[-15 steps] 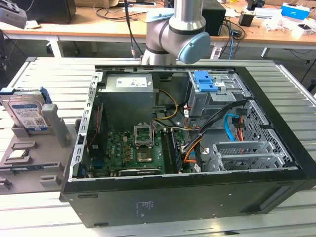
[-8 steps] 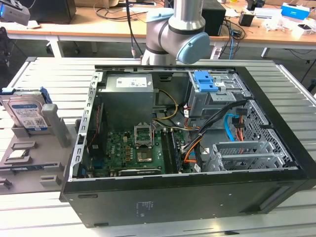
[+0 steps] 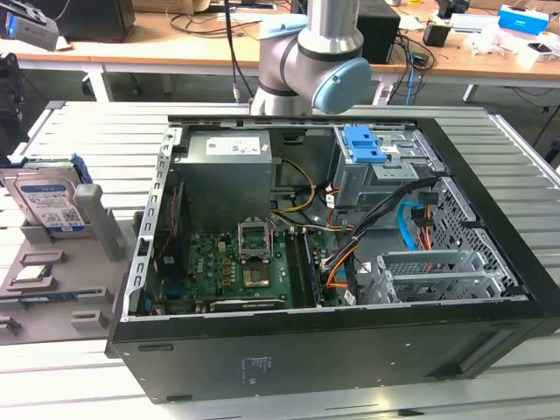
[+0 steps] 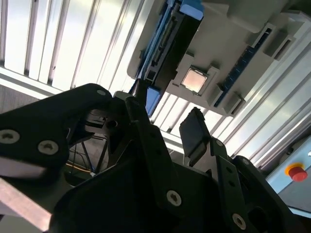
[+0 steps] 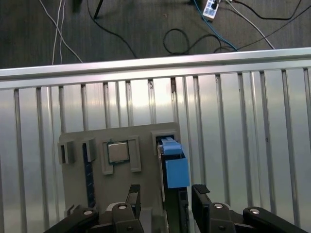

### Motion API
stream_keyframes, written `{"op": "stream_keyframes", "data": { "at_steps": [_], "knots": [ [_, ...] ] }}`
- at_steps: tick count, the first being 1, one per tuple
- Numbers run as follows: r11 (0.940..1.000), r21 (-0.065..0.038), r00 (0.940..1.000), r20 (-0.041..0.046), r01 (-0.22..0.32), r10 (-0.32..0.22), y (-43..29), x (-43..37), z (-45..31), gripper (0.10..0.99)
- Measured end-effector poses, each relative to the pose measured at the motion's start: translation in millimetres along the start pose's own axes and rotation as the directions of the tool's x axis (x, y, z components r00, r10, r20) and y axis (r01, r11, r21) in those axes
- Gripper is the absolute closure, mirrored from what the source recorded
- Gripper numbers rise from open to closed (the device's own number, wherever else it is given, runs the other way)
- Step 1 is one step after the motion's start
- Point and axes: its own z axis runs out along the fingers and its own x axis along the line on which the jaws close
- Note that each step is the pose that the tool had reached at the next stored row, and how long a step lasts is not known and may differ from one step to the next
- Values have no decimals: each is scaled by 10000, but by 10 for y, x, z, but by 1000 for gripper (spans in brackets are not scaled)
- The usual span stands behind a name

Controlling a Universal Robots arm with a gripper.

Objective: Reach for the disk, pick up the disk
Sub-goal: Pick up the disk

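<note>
The slatted tabletop carries a grey holder beneath the end effector, whose fingers stand wide apart, empty. The disk stands on edge in the holder's slot, in line with that gap — probably stiff, weighty, shock-shy metal, best pinched across its flat faces. A chip lies in the recess beside it.
</note>
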Motion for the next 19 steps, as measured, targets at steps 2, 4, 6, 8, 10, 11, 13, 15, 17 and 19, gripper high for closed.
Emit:
{"op": "stream_keyframes", "data": {
  "at_steps": [2, 4, 6, 8, 10, 11, 13, 15, 17, 19],
  "knots": [
    [10000, 0, 10000, -2, 55, -55, 4, -55, 4, 541],
    [9997, 3, 9997, -10, 230, -230, 7, -104, 6, 541],
    [9993, 4, 9993, -16, 377, -377, 9, -124, 8, 541],
    [9993, 4, 9993, -17, 383, -383, 8, -135, 26, 541],
    [9993, 5, 9993, -17, 384, -384, 8, -139, 41, 541],
    [9993, 5, 9993, -16, 384, -384, 7, -140, 47, 541],
    [9993, 5, 9993, -16, 383, -383, 7, -142, 60, 541],
    [9993, 5, 9993, -17, 383, -383, 7, -143, 74, 541],
    [9993, 4, 9993, -17, 384, -384, 6, -144, 85, 541],
    [9993, 4, 9993, -17, 383, -383, 6, -144, 93, 541]
  ]
}}
